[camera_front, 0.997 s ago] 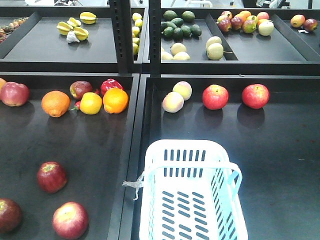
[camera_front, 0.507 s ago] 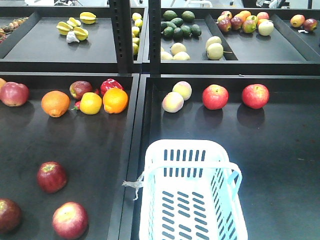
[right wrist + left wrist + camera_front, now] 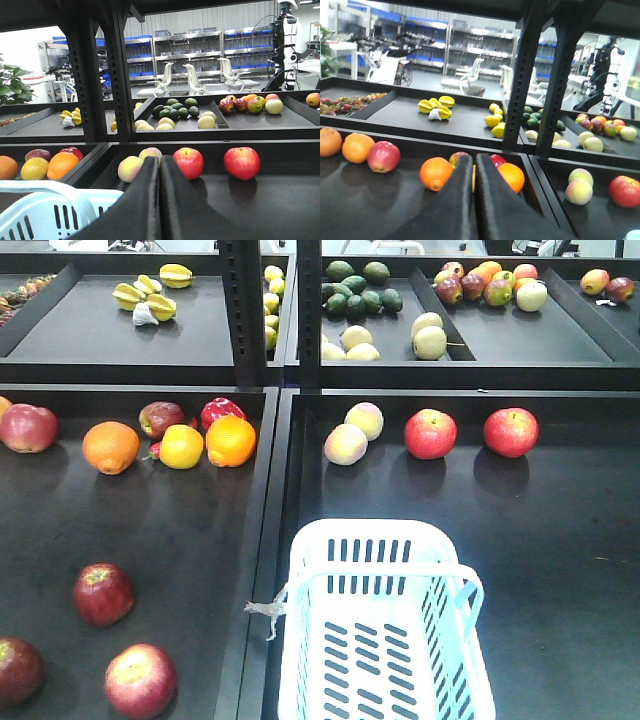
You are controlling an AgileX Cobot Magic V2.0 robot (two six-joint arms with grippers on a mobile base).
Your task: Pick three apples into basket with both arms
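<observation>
The pale blue slotted plastic basket (image 3: 366, 529) stands at the front of the right-hand black shelf tray (image 3: 560, 540), with its swing handle (image 3: 400, 570) lying across the top and its slotted bottom in full sight. The three dark red round apples lie on the left-hand black shelf tray (image 3: 200, 530), well apart from the basket. The upper apple (image 3: 103, 594) sits toward the middle, the front apple (image 3: 140, 680) near the front edge, and the edge apple (image 3: 18, 670) at the far left, partly cut off by the frame.

The left hand (image 3: 473, 159) has its two black fingers drawn together with only a sliver between them. It grips nothing and points toward a round orange (image 3: 435, 173) at the back of the left tray. The right hand (image 3: 160, 160) has its black fingers pressed together and is also empty. It points between a pale peach (image 3: 130, 168) and a bright red apple (image 3: 188, 162), with the basket's corner low to its left.
</observation>
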